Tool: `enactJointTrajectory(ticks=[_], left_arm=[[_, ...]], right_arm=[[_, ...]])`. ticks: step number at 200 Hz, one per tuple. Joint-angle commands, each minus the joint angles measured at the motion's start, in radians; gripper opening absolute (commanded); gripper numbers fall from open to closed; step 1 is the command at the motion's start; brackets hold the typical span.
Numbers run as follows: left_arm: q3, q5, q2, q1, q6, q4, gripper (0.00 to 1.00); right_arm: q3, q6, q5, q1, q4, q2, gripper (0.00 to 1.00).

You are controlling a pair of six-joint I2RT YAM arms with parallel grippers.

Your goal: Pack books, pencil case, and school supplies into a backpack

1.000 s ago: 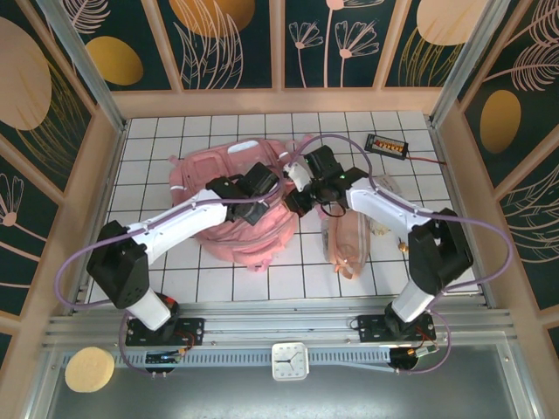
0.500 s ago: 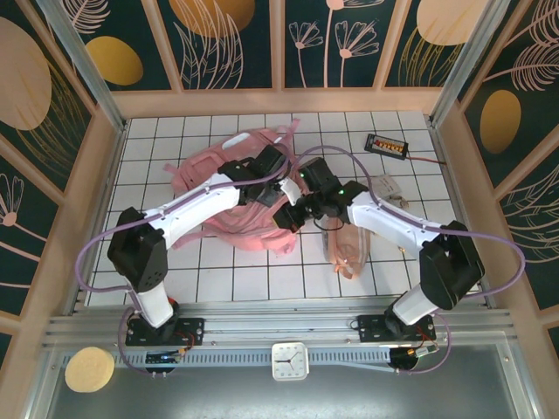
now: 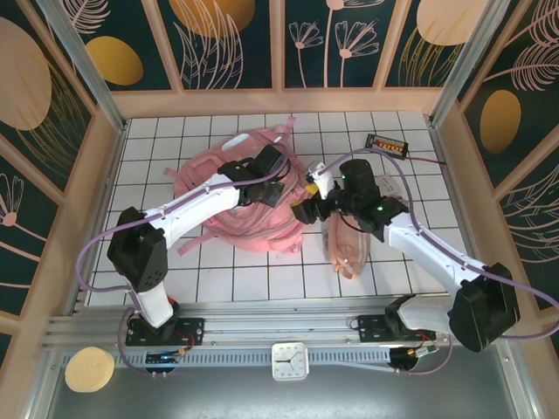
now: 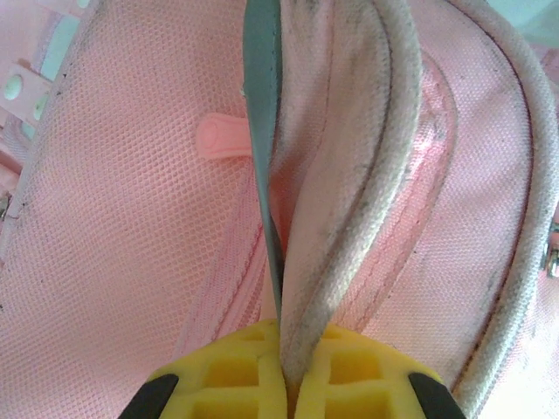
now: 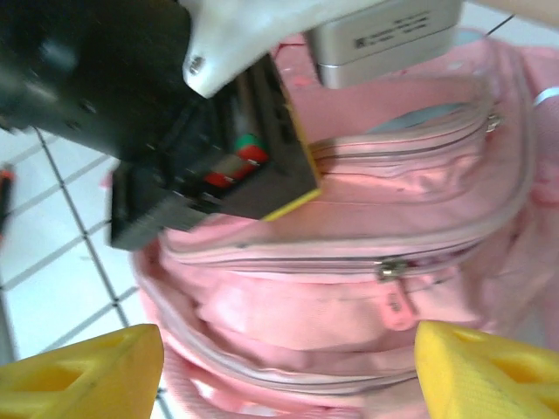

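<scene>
We see the backpack (image 3: 231,218) sprawled left of centre on the white tiled tabletop (image 3: 157,148), by far the biggest thing there. The pencil case (image 3: 346,251) lies just beside its right edge, long axis running from the far side toward the arm bases, its far end passing under the right forearm. Our left hand (image 3: 272,166) sits over the backpack, a little right of its middle, clamped tight on a piped rim of fabric that rises between the yellow pads (image 4: 218,375) in the left wrist view. Our right hand (image 3: 304,206) hovers at the backpack's right side, spread wide and holding nothing. We judge the pencil case not to be the coming pick: it lies to the near right of the right hand, so the right arm is nearer but would have to turn back and close across the case's short width
</scene>
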Motion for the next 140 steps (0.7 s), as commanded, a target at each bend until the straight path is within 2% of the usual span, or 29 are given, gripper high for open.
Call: enactJointTrajectory(ticks=[1,30,140], left_arm=[[0.042,0.056,-0.054,-0.009,-0.006,0.061,0.00],[0.079,0.066,-0.054,-0.009,0.005,0.029,0.00],[0.097,0.092,-0.054,-0.009,0.010,0.005,0.00]], right_arm=[[-0.029,-0.253,-0.017,-0.046,0.037,0.062,0.77],[-0.020,-0.305,-0.050,-0.102,0.087,0.153,0.75],[0.139,-0.345,-0.065,-0.091,0.132,0.351,0.71]])
